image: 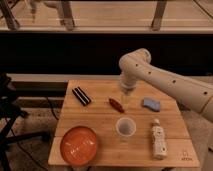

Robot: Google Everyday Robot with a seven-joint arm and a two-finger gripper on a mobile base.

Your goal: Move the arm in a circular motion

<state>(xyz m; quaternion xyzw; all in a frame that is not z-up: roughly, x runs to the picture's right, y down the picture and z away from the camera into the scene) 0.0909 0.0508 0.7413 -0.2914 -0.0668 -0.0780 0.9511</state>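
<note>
The arm (pixel 165 82) is glossy white with thick rounded segments and small dark dots along its long segment. It reaches in from the right edge, bends at a bulbous joint near the table's back edge and points down. The gripper (pixel 125 94) hangs at its end over the back middle of the wooden table (pixel 100 117), just above and to the right of a small red object (pixel 116 104).
On the table lie a black rectangular object (pixel 81 95) at the back left, a blue sponge (pixel 151 104), a clear cup (pixel 125 127), a small white bottle (pixel 158 140) and an orange bowl (pixel 79 145). A dark stand (pixel 7 107) is at the left.
</note>
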